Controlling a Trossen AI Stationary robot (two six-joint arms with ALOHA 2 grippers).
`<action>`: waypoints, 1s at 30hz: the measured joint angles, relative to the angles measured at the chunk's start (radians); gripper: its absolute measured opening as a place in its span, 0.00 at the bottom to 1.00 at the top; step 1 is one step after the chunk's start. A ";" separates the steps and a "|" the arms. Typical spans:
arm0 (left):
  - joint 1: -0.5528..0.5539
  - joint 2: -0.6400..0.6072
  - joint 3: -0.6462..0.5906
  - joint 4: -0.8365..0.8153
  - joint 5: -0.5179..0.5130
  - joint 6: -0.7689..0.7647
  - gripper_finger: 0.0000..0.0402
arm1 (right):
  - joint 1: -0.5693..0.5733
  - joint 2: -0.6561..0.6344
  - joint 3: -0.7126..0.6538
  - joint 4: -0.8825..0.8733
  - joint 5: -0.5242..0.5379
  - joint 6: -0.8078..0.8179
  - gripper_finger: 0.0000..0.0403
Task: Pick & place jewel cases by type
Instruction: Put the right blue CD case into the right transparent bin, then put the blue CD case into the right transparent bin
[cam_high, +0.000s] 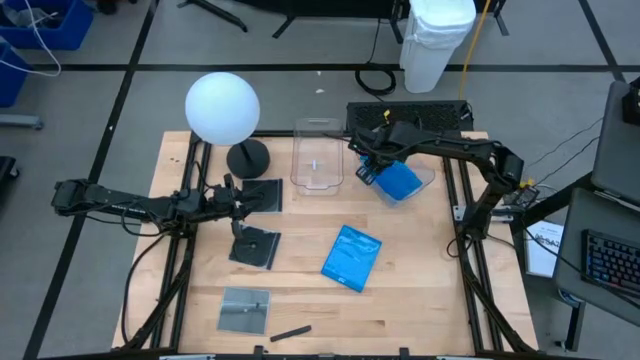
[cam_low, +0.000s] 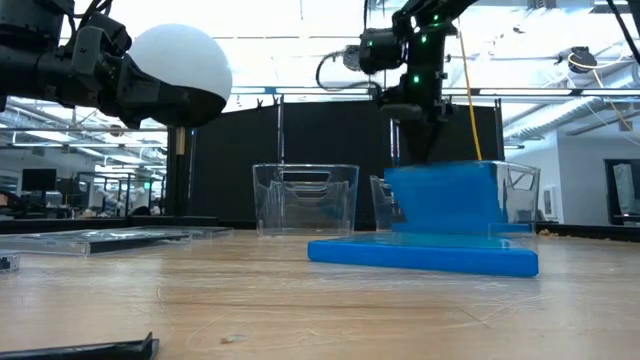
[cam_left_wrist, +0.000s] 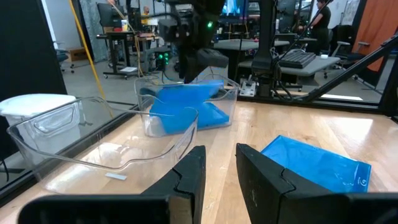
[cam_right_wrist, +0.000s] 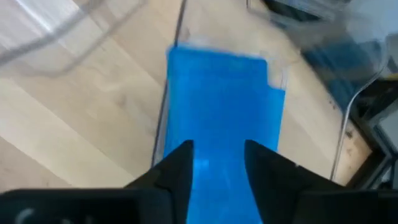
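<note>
- Blue plastic fills my right wrist view: a blue jewel case (cam_right_wrist: 217, 106) stands tilted in the clear tub (cam_high: 425, 183) near the tabletop's far right corner, with another blue case (cam_left_wrist: 208, 115) lying flat under it.
- My right gripper (cam_high: 372, 165) sits over that tub; its fingers (cam_right_wrist: 177, 165) straddle the case's upper edge with the jaws parted, but I cannot tell whether they are gripping it or have let go.
- My judgement: this is the release step. I would open fully and lift straight up, so neither finger drags the case out or tips it over the tub wall.
- A third blue case (cam_high: 351, 257) lies flat on the tabletop, right of centre and towards the near edge, apart from everything else; it looks like the next pick for this arm.
- My left gripper (cam_high: 232, 203) hovers near the left edge, over the dark cases; its fingers (cam_left_wrist: 189, 177) stand slightly apart and hold nothing.
- Dark cases: one (cam_high: 262, 195) beside the lamp base (cam_high: 247, 158), one (cam_high: 254, 247) nearer the middle, one (cam_high: 245, 310) close to the near left corner, with a small dark stick (cam_high: 289, 332) just beside it.
- The empty tub (cam_high: 317, 155) at the far edge's middle is presumably theirs.
</note>
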 joint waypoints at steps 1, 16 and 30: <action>0.000 0.000 0.000 0.000 0.000 0.000 0.24 | 0.002 -0.008 0.000 0.007 0.001 -0.003 0.36; 0.000 0.000 0.000 0.000 0.000 0.000 0.24 | 0.089 -0.184 -0.010 0.110 -0.207 -0.066 0.42; 0.000 0.000 0.000 0.000 0.000 0.000 0.24 | 0.684 -0.401 -0.712 1.045 -0.411 -0.195 0.38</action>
